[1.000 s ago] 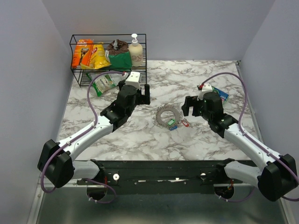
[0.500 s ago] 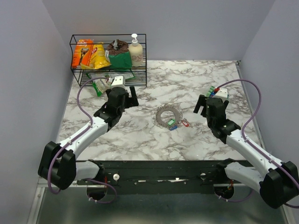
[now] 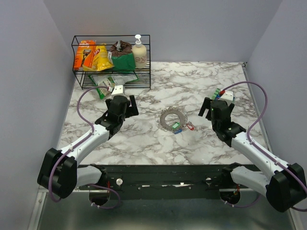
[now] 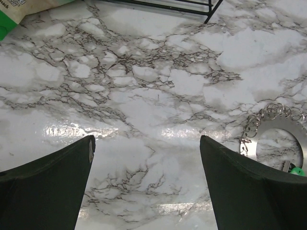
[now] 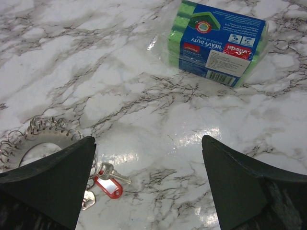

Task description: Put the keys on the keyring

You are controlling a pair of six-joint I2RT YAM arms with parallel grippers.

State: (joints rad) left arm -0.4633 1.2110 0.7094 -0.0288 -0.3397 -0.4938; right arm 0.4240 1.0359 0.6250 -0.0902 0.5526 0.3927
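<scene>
Left end effector (image 3: 125,102) and right end effector (image 3: 214,107) retreated — keyring (image 3: 169,118) lies between.

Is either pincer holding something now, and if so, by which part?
Nothing is held. The left pincer and the right pincer are both open above the marble table; the grey spiky metal keyring lies untouched.

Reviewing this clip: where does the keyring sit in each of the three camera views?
Top external: keyring at the table's centre, between the two arms.
Left wrist: keyring at the right edge, cut off by the frame.
Right wrist: keyring at the lower left, partly hidden.
Shared landmark: the red-tagged key beside it, in the top and right wrist views; the left wrist view shows only a green tag.
</scene>
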